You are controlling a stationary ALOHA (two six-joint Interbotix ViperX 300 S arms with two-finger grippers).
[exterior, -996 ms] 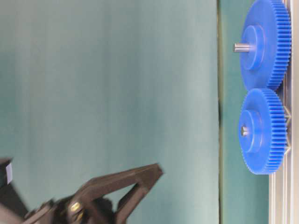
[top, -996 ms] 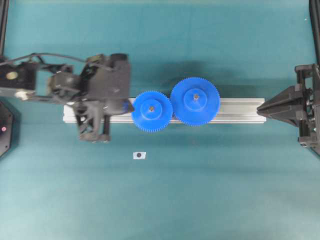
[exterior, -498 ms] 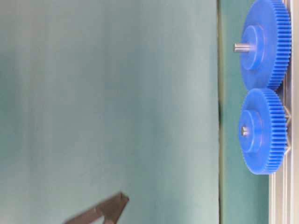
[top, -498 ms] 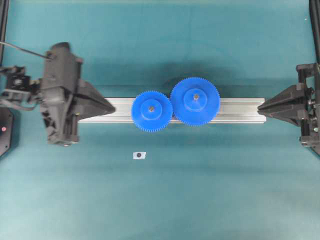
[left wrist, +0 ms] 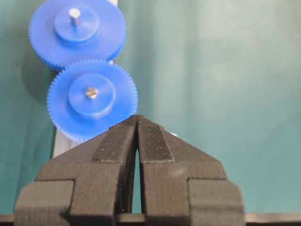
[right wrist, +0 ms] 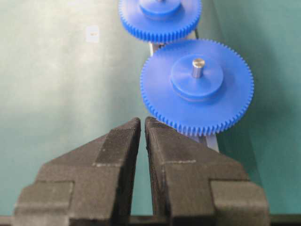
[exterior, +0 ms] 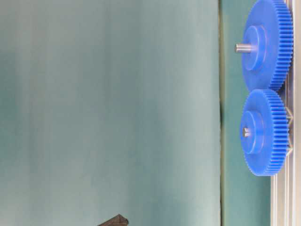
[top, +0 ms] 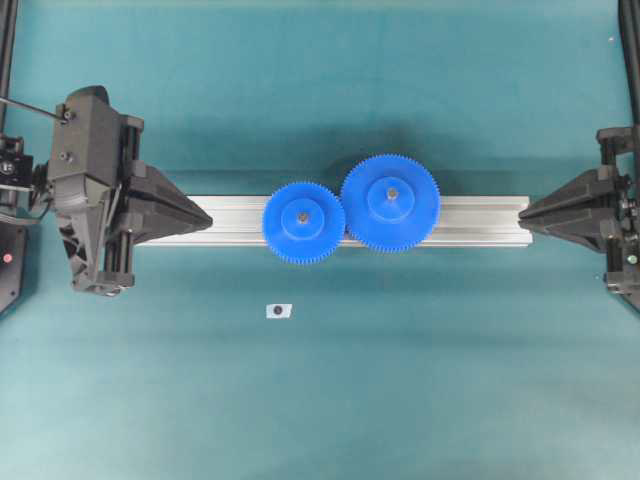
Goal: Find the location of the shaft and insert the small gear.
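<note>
Resting closed and empty at the nine o'clock end of the overhead view, the left gripper has its two black fingers pressed together tip to tip, and the right gripper at three o'clock looks shut and empty as well. Outward from the left tips runs the aluminium bar, and near its middle sits the small gear, already seated on the shaft, whose grey pin end shows at the hub's centre. Its teeth meet those of the large gear just beyond, toward two o'clock. Judging by its look, the small gear is rigid, light moulded plastic, smooth and likely slick on its flat face, with fine teeth that could chip under a hard pinch. The raised hub or two opposite points on the rim would be the sensible hold. A white sticker lies apart at six o'clock.
</note>
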